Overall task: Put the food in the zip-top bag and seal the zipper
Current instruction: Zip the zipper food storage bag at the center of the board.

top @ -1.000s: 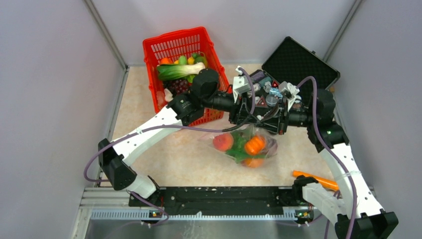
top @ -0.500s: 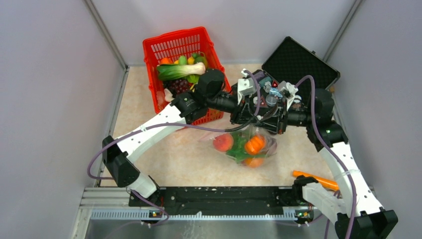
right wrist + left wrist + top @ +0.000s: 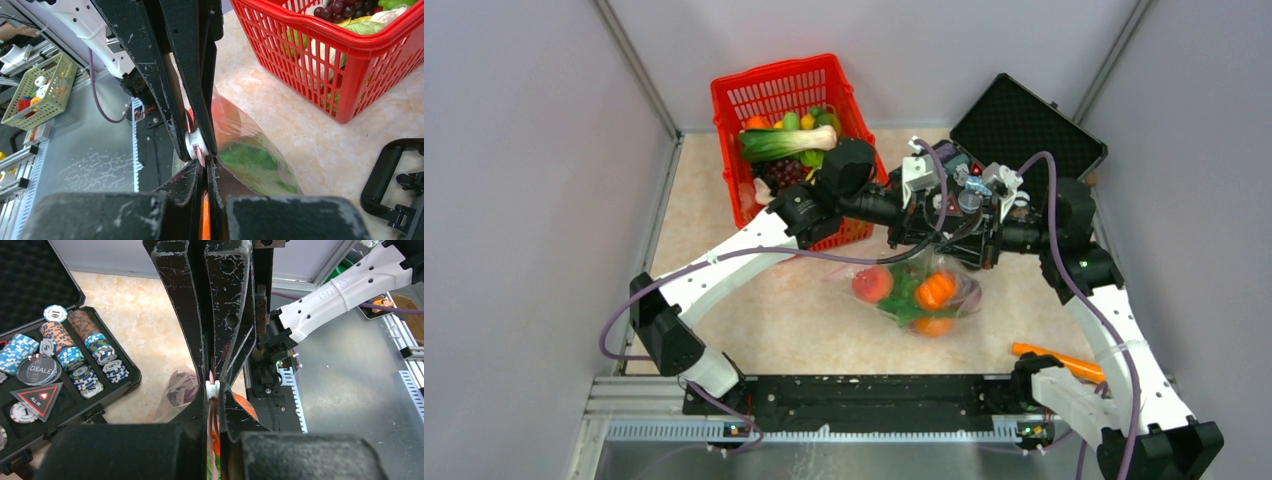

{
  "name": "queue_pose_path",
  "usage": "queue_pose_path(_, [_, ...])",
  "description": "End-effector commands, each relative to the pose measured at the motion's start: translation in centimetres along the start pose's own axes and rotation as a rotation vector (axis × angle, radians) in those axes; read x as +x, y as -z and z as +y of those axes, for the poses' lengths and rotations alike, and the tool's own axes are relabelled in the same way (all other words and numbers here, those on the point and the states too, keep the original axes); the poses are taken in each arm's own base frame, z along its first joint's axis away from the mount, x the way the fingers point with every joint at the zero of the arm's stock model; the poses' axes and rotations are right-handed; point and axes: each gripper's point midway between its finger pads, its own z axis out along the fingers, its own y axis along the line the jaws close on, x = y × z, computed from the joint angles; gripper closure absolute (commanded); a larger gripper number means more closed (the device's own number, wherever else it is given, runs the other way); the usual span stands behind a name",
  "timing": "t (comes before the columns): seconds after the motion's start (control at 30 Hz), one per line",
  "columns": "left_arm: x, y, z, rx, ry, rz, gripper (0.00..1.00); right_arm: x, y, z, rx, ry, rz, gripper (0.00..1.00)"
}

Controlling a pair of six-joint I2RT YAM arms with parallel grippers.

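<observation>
Sealing step, by the look of it. Left gripper is pinched shut on the zipper. The bag, stuffed with food, sits mid-table under both wrists. Right gripper is clamped on the same strip. Next move, I'd guess: one pinch anchors while the other slides along, keeping the strip taut.
</observation>
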Motion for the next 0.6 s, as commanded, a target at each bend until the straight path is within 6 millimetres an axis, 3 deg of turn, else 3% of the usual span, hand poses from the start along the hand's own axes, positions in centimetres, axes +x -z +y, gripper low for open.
queue_pose_path(0.0, [-0.7, 0.6, -0.9, 0.011, -0.058, -0.008, 1.0, -2.4, 0.1, 0.7, 0.006, 0.097, -0.032, 1.0])
queue_pose_path(0.27, [2.5, 1.9, -0.3, -0.059, -0.072, 0.115, 1.0, -2.3, 0.2, 0.5, 0.03, 0.105, -0.041, 1.0])
queue_pose_path(0.57, [3.4, 2.2, -0.2, -0.064, -0.066, 0.144, 1.0, -1.9, 0.5, 0.5, 0.054, 0.115, -0.03, 1.0])
